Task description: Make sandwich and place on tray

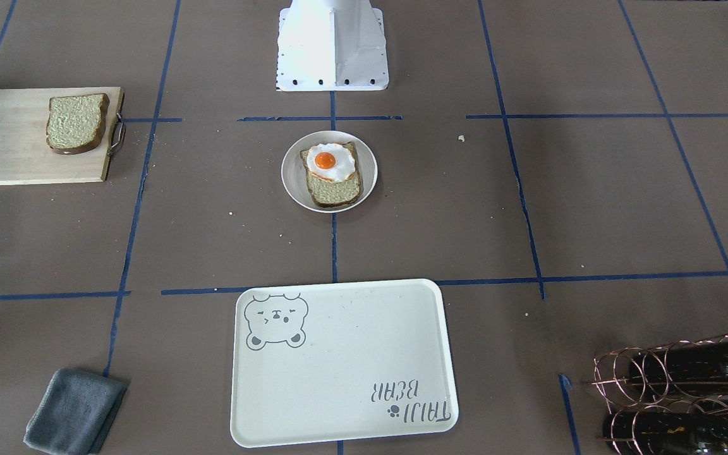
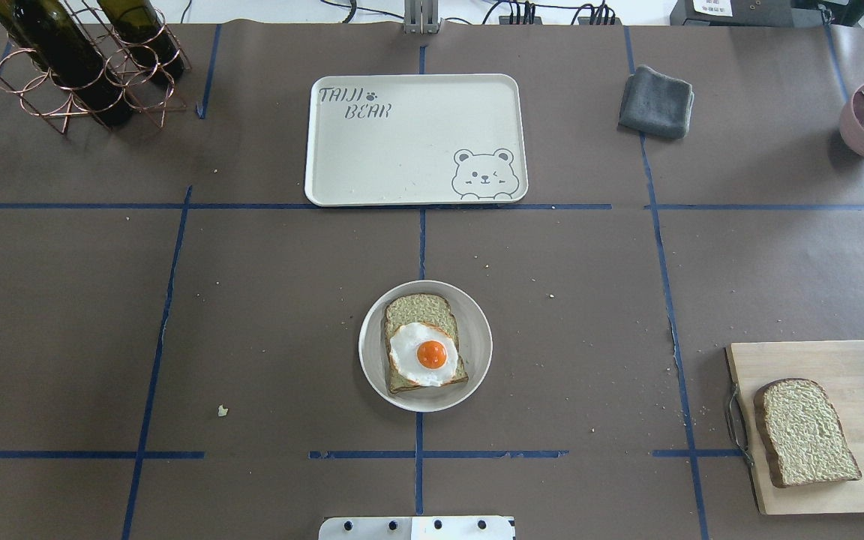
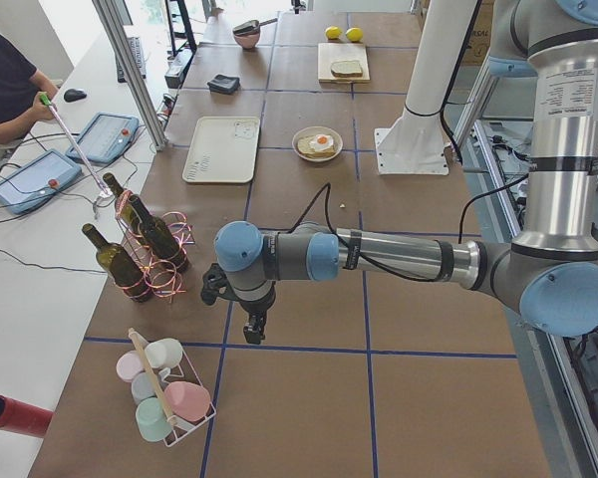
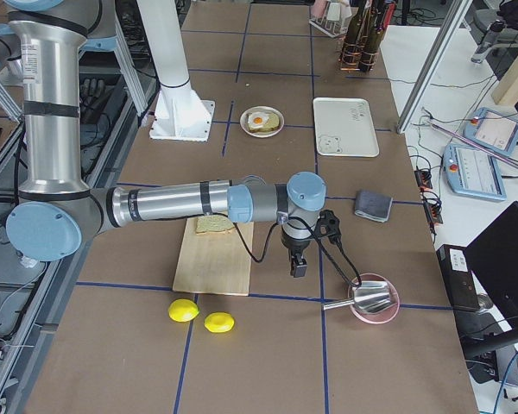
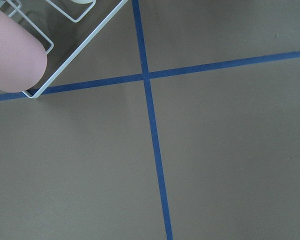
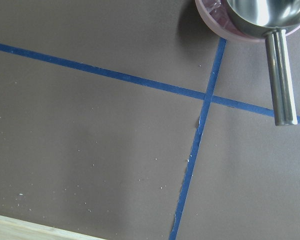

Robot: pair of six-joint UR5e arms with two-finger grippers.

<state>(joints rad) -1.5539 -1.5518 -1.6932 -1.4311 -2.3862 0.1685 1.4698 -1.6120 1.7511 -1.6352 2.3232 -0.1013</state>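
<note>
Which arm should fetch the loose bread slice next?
Probably the right one: the right gripper hangs beside the cutting board bearing that bread slice; the left gripper is far off, near the wine bottles.

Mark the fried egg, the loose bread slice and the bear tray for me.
fried egg [image 2: 432, 354]: overhead exterior view, on the orange yolk.
loose bread slice [image 2: 807, 431]: overhead exterior view, centre of its grainy top face.
tray [image 2: 409, 142]: overhead exterior view, bare middle of its floor.

The egg [image 1: 330, 162] tops a bread slice [image 1: 337, 188] on the plate [image 1: 293, 170]; the other slice [image 1: 76, 122] lies on the cutting board [image 1: 4, 145].
</note>
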